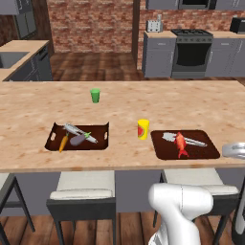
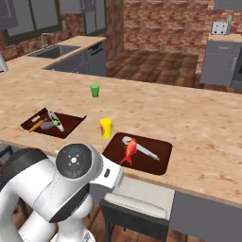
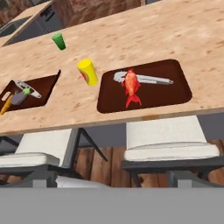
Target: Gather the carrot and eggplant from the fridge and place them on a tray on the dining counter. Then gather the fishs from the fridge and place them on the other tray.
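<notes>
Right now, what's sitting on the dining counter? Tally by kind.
trays: 2
cups: 2, green and yellow
tongs: 2
red fish: 1
carrot: 1
eggplant: 1
Total: 9

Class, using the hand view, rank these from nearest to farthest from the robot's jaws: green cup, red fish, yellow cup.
1. Red fish, lying in the right tray.
2. Yellow cup, just left of that tray.
3. Green cup, far back left on the dining counter.
</notes>
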